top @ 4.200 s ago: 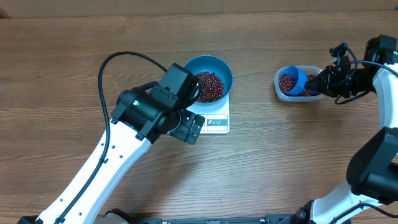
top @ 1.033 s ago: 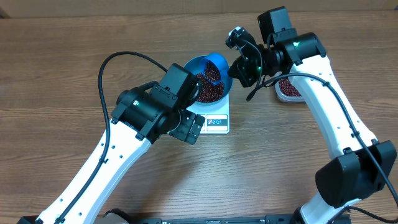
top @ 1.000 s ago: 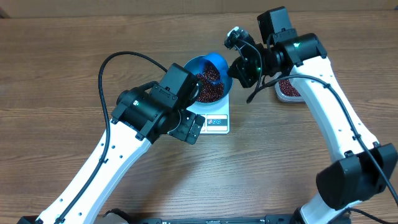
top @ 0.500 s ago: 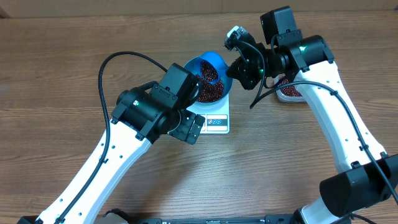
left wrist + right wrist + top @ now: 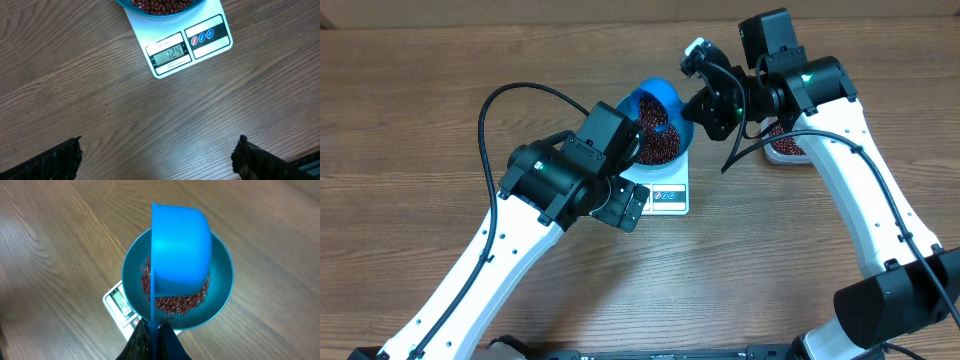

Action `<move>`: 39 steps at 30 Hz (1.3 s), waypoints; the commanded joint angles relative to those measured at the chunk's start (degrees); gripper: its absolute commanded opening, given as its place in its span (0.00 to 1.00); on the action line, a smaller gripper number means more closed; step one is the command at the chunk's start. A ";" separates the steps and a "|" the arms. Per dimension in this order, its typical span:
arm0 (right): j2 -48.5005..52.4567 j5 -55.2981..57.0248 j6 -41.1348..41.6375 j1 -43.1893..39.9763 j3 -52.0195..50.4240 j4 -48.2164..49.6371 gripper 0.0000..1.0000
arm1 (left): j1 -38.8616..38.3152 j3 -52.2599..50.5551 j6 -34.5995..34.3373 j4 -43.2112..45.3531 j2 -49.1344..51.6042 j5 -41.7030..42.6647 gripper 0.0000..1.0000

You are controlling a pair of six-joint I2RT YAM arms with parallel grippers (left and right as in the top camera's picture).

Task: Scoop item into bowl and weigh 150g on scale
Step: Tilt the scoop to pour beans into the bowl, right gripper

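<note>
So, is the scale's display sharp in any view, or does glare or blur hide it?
Left wrist: the scale display is sharp, without glare, digits legible. Overhead: display too small to read. Right wrist: sharp blue scoop over the bowl; only a soft scale corner shows.

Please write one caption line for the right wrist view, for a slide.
Right gripper holds blue scoop tipped over the bowl of beans on the scale.

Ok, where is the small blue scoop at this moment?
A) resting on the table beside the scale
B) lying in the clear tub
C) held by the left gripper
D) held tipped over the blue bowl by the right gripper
D: the scoop, gripped by its handle in the right gripper, hangs tipped on its side above the beans in the bowl.
</note>
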 commanded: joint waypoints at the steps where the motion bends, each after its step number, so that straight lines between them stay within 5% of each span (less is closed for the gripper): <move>1: -0.87 -0.68 -0.17 0.26 1.77 0.11 0.04 | -0.33 -0.09 -0.44 0.07 0.28 -0.55 1.00; 39: 1.70 -0.92 0.74 -2.86 1.75 0.81 0.04 | -0.33 -0.09 -0.42 0.07 0.28 -0.52 1.00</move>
